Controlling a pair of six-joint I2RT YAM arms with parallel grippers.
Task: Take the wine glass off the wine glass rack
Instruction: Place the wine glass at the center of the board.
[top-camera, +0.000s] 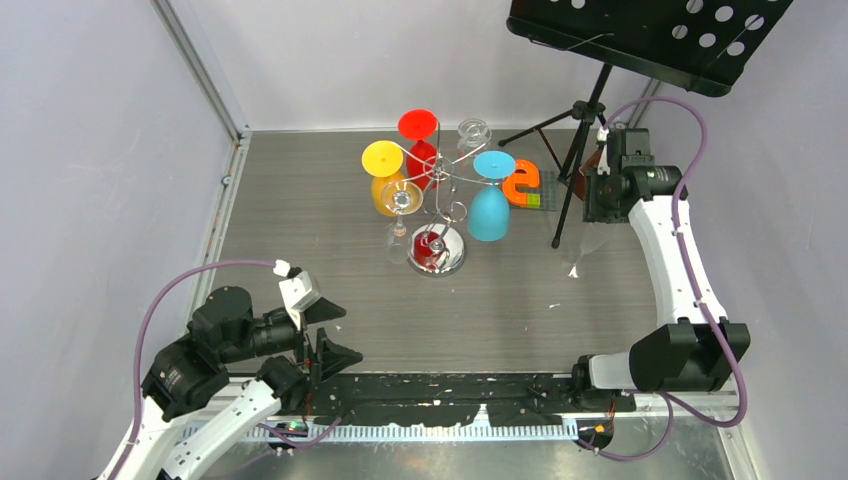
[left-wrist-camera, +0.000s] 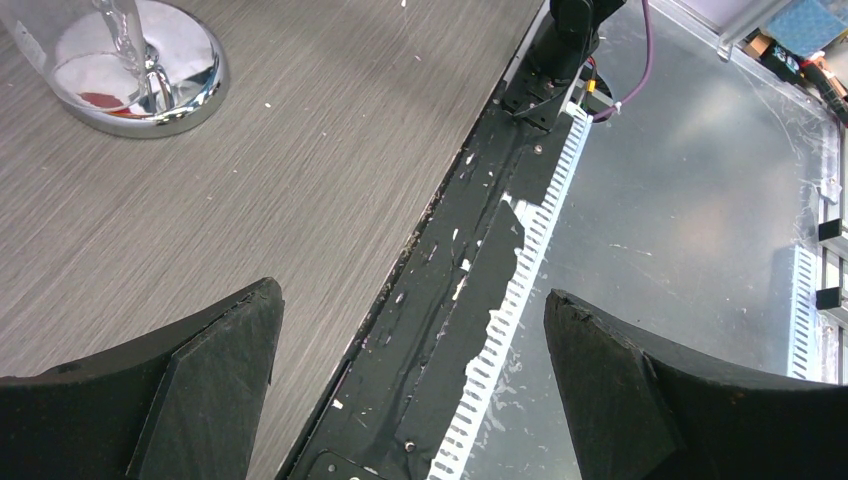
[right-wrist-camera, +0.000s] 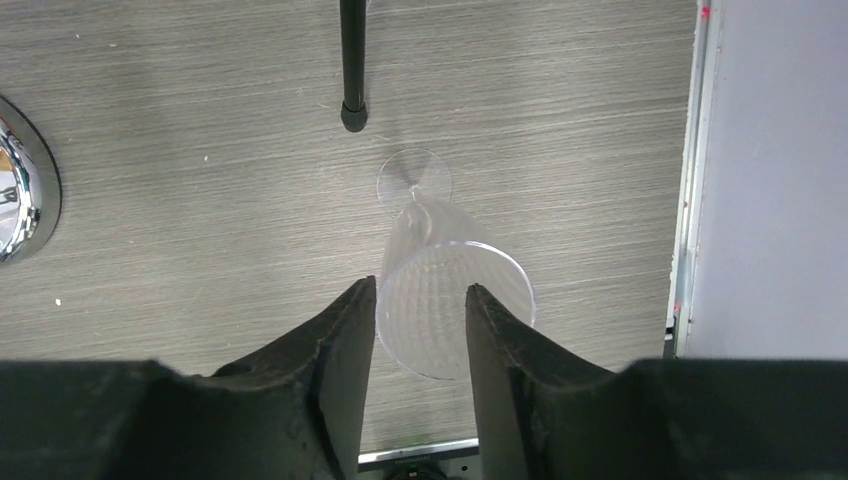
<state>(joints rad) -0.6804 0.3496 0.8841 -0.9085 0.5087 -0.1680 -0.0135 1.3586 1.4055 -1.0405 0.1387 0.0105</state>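
Note:
The chrome wine glass rack (top-camera: 437, 250) stands mid-table on its round mirrored base, with yellow (top-camera: 385, 180), red (top-camera: 420, 140) and blue (top-camera: 490, 205) glasses and a clear glass (top-camera: 402, 205) hanging upside down from its arms. A clear wine glass (right-wrist-camera: 455, 300) stands upright on the table at the right, off the rack, and shows faintly in the top view (top-camera: 580, 245). My right gripper (right-wrist-camera: 420, 300) hovers just above its rim, jaws parted, gripping nothing. My left gripper (top-camera: 330, 335) is wide open and empty over the table's near edge (left-wrist-camera: 410, 320).
A black music stand (top-camera: 640, 30) fills the back right; one tripod leg foot (right-wrist-camera: 352, 115) rests just beyond the standing glass. An orange object (top-camera: 522, 183) lies behind the blue glass. The rack base shows in the left wrist view (left-wrist-camera: 140, 80). The right wall (right-wrist-camera: 780, 180) is close.

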